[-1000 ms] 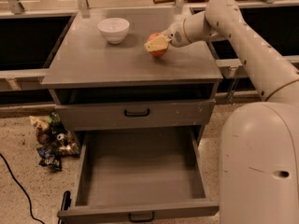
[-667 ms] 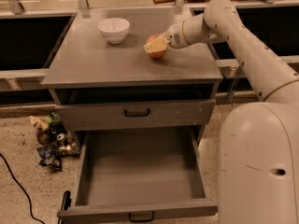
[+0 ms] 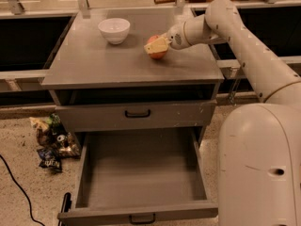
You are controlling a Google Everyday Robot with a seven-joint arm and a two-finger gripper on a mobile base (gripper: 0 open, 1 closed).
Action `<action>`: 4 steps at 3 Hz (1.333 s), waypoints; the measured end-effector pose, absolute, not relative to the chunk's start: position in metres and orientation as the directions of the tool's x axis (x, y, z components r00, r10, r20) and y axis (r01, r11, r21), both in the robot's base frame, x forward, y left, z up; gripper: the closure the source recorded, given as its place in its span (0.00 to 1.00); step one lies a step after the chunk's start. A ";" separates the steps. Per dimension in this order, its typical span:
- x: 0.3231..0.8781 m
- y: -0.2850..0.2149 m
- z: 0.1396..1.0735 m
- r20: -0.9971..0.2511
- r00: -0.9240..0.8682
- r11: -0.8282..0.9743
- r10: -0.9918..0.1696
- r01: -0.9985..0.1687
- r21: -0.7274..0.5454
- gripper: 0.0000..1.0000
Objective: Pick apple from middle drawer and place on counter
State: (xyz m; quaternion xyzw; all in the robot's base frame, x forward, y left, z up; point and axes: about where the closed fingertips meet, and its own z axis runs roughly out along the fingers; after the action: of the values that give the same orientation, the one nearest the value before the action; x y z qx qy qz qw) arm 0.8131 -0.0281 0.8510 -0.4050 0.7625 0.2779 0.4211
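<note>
The apple (image 3: 159, 54), red with a yellowish blush, rests on the counter (image 3: 103, 65) right of centre, toward the back. My gripper (image 3: 157, 45) reaches in from the right and is opening at the apple, with a pale yellow finger across its upper left side. The middle drawer (image 3: 141, 173) is pulled fully open below, and its flat grey floor holds nothing.
A white bowl (image 3: 114, 30) stands on the counter at the back left. The closed drawer front (image 3: 138, 113) with a black handle is above the open drawer. Snack bags (image 3: 51, 142) and a black cable (image 3: 19, 187) lie on the floor at left. My white base (image 3: 261, 164) fills the right.
</note>
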 end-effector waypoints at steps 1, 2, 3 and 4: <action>0.813 -0.028 0.854 -0.867 -0.317 0.517 -0.384 -0.852 0.082 0.11; 0.813 -0.029 0.862 -0.874 -0.298 0.517 -0.384 -0.854 0.063 0.00; 0.810 -0.036 0.884 -0.891 -0.240 0.526 -0.384 -0.850 0.002 0.00; 0.796 -0.053 0.930 -0.909 -0.129 0.554 -0.396 -0.823 -0.124 0.00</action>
State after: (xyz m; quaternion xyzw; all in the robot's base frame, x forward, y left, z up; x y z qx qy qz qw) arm 0.7956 -0.0532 0.9304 -0.4224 0.7213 0.2107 0.5069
